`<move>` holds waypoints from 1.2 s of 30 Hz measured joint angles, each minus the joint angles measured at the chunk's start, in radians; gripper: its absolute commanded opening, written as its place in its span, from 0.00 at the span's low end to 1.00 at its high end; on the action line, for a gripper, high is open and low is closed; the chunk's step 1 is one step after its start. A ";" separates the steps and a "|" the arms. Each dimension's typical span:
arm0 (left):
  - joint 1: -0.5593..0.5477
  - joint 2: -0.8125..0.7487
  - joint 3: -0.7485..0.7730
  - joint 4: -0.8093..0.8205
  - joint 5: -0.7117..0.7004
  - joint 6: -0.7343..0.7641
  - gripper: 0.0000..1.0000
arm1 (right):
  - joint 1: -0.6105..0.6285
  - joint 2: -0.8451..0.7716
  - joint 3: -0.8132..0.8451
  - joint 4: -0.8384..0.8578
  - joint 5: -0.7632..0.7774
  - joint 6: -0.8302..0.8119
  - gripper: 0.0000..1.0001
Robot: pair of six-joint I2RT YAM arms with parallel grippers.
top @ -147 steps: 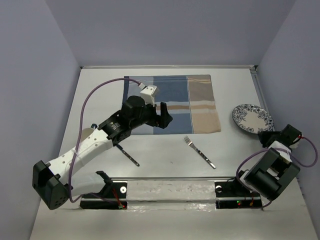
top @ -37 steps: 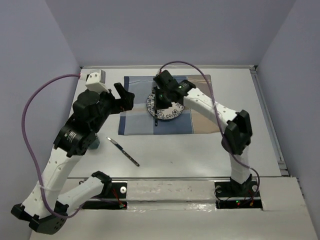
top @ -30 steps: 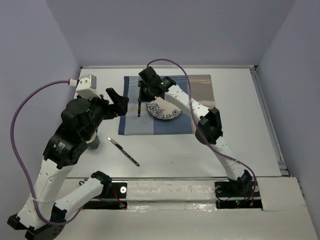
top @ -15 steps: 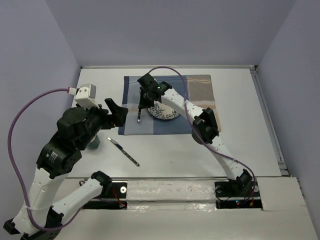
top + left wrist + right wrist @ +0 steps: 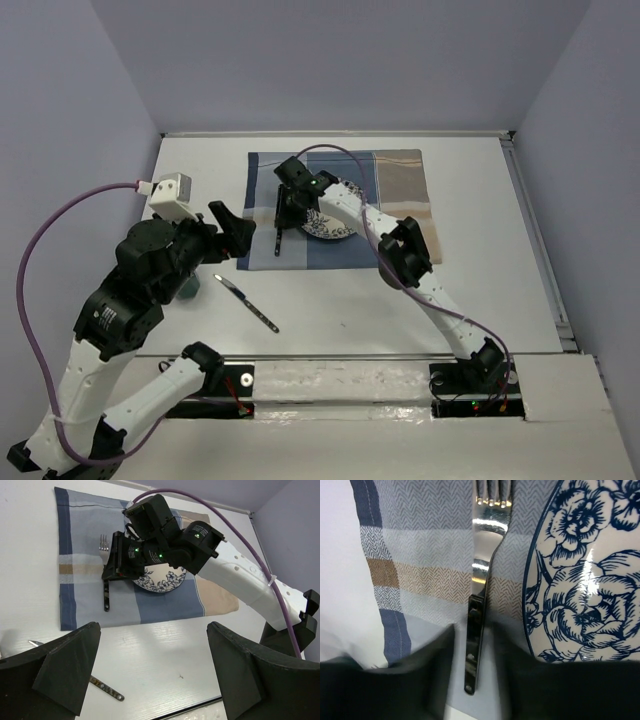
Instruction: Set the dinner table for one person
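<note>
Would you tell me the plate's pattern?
The plate: blue flowers on white, best in right wrist view.

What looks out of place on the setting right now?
The knife stands out: it lies diagonally on the bare dinner table, off the placemat and well apart from the plate. The fork lies straight on the placemat just left of the plate. Nothing looks spilled or damaged.

Striped placemat [image 5: 400, 215], blue floral plate [image 5: 580, 580], fork [image 5: 482, 585] beside it, knife [image 5: 248, 304]

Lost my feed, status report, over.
Left gripper open, empty. Right gripper open, straddling fork on placemat beside plate. Knife on dinner table, off placemat.
</note>
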 measured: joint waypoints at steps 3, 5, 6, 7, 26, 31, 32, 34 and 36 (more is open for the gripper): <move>0.000 0.002 -0.010 -0.003 0.000 -0.005 0.99 | 0.000 0.004 0.003 0.000 -0.006 -0.008 0.52; 0.000 0.003 -0.010 -0.002 0.000 -0.005 0.99 | 0.000 0.002 0.003 0.000 -0.007 -0.013 0.52; 0.000 0.003 -0.010 0.000 -0.001 -0.005 0.99 | 0.000 0.001 0.002 0.001 -0.008 -0.013 0.52; 0.000 0.003 -0.010 0.003 -0.002 -0.005 0.99 | 0.000 -0.013 -0.021 0.012 -0.011 -0.019 0.52; 0.000 0.083 0.279 -0.067 -0.122 0.071 0.99 | 0.452 -0.444 -0.667 0.254 0.090 -0.165 0.62; 0.000 0.084 0.357 -0.071 -0.117 0.071 0.99 | 0.462 -0.395 -0.681 0.237 0.135 -0.195 0.59; 0.000 0.082 0.357 -0.070 -0.116 0.071 0.99 | 0.463 -0.384 -0.679 0.231 0.155 -0.204 0.55; 0.000 0.078 0.352 -0.072 -0.109 0.071 0.99 | 0.463 -0.371 -0.668 0.220 0.175 -0.210 0.43; 0.000 0.078 0.341 -0.073 -0.100 0.070 0.99 | 0.471 -0.357 -0.649 0.214 0.208 -0.223 0.24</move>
